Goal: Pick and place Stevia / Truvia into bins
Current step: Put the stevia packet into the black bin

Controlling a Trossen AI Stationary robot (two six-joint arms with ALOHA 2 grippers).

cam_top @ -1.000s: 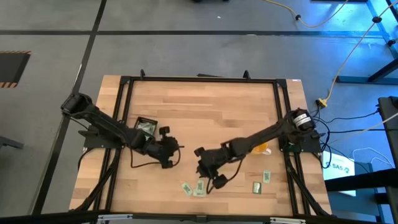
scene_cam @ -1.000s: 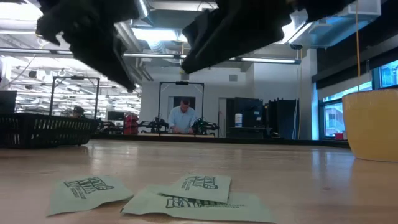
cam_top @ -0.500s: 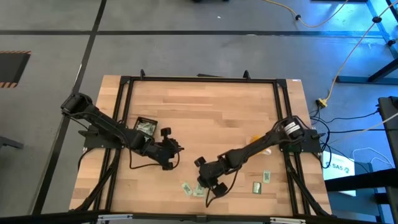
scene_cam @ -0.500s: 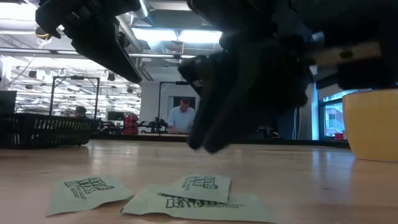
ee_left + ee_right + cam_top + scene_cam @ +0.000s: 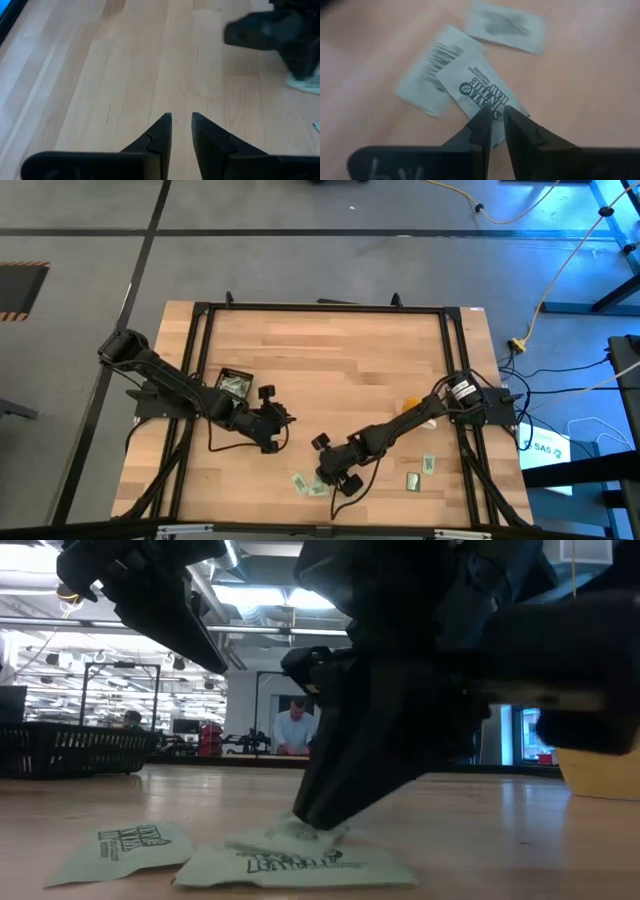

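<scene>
Three pale green Stevia sachets lie in a loose pile near the table's front edge: a top one (image 5: 480, 92), one under it (image 5: 427, 75) and one beside them (image 5: 505, 22). My right gripper (image 5: 322, 477) is down on the top sachet (image 5: 300, 832), its fingers almost together. Two more sachets (image 5: 412, 480) (image 5: 428, 464) lie flat to the right. The black bin (image 5: 225, 372) at the left holds a few sachets. My left gripper (image 5: 283, 420) hovers over bare wood between bin and pile, slightly open and with nothing in it. My right gripper (image 5: 494, 117) has both fingertips on the top sachet's end nearest the arm (image 5: 492, 102), with only a narrow gap between them. The fingers (image 5: 330, 790) slant down from the table's right and far side. The paper is rucked up at the tips (image 5: 298, 830). The sachet's other end lies on the sachet below (image 5: 290, 865).
A yellow cup (image 5: 412, 406) stands at mid-right, close beside my right arm. The black bin shows as a low mesh wall (image 5: 70, 750) at the far left in the low view. Bare wood lies between the two grippers (image 5: 150, 60). A person stands in the room behind the table.
My right gripper has come down and toward the table's near edge onto the sachet pile. The top sachet, flat before, is now rucked up under the fingertips, and the pile has shifted a little.
</scene>
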